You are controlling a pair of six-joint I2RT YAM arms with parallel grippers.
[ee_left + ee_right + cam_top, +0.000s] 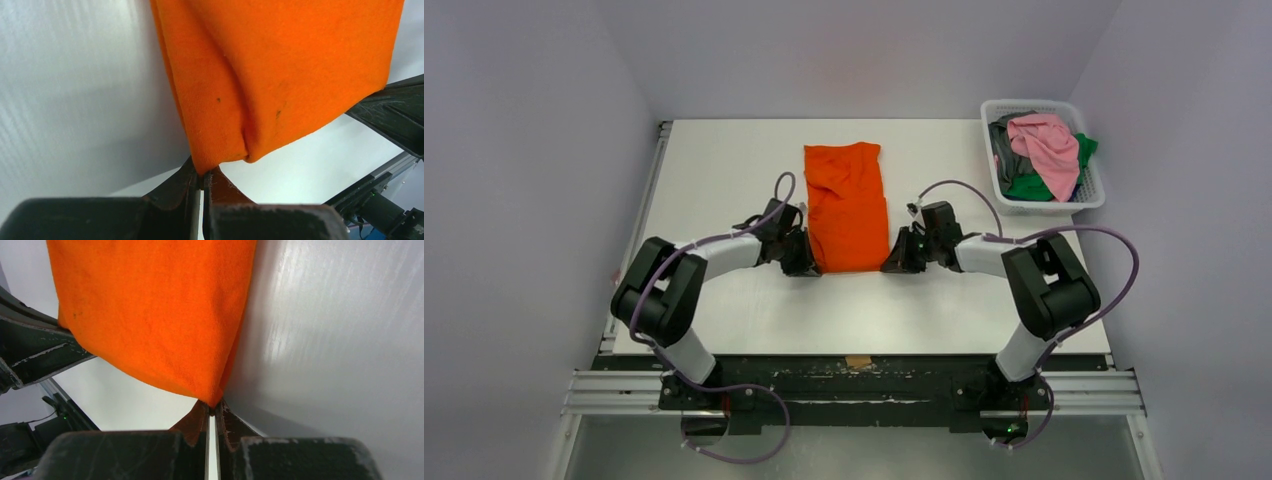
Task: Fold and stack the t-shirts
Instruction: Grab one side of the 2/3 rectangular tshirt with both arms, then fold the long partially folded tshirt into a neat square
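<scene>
Top external view: orange t-shirt (847,208) laid flat at mid-table as a long narrow strip, apparently folded lengthwise already, far end rumpled, near hem toward the arm bases. Left gripper (805,263) clamped on the near left corner, right gripper (894,262) clamped on the near right corner. In each wrist view, jaws pinched almost together with a tip of orange cloth caught between them, seemingly several layers thick on the left side. Likely step in hand: lifting the near hem and carrying it over toward the far end to halve the strip. For a clean fold, raise both corners together and level. Hold the hem taut between the two grips without stretching it. Travel straight away from the bases, lower the hem square onto the far edge, then let go on both sides at once. Worth watching: every layer held on the left, given the risk of a slipped under-layer and a tail sticking out; soft knit likely to sag in the middle and drag. Underneath, white table (724,180). Well apart at the far right corner, white basket (999,108) holding a pink t-shirt (1049,145), a green t-shirt (1030,187) and a grey t-shirt (1007,155) in a heap, none of them folded yet.
</scene>
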